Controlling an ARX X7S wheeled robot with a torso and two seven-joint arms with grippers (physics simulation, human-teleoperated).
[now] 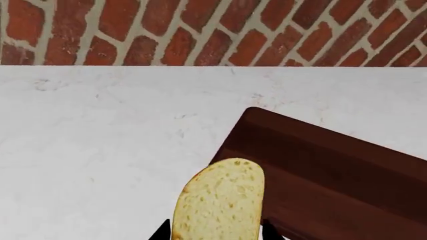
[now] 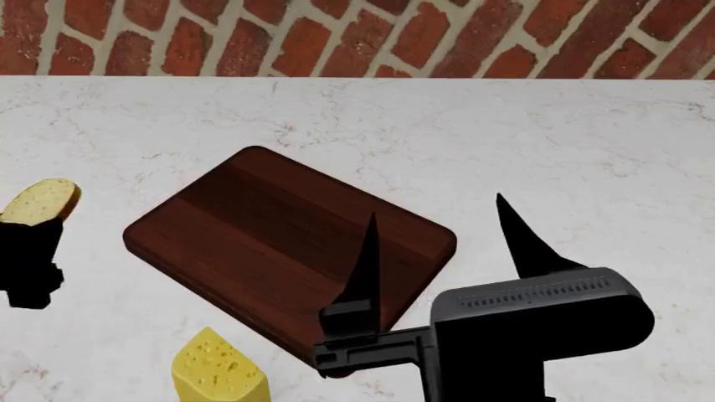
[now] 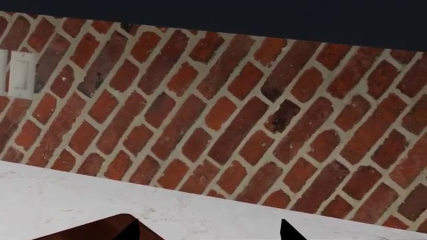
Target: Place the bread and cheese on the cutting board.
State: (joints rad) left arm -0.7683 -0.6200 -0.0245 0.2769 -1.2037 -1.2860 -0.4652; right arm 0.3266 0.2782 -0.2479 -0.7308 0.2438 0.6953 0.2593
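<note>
The left gripper (image 2: 32,251) holds the bread (image 2: 40,201) upright between its closed fingers, the slice's rounded end rising above them, raised over the white marble counter (image 2: 558,142) near its left edge. In the left wrist view the bread (image 1: 220,202) partly overlaps the board's (image 1: 333,170) left edge. The right gripper (image 2: 447,243) hovers with its two dark fingers spread wide and nothing between them, one finger over the board's near right edge, the other over bare counter beside it. The board (image 2: 280,243) lies at an angle mid-counter, with nothing on it. The cheese (image 2: 218,367) rests on the counter at the front edge, just off the board's near left side, untouched. A brick wall (image 2: 357,33) backs the counter. The likely risk is releasing too soon: the bread appears to hang outside the board's corner, so letting go here would drop it on marble. Standing on edge, it might also tip or roll on landing. The open right gripper, close above the board, could nudge it if lowered carelessly.
</note>
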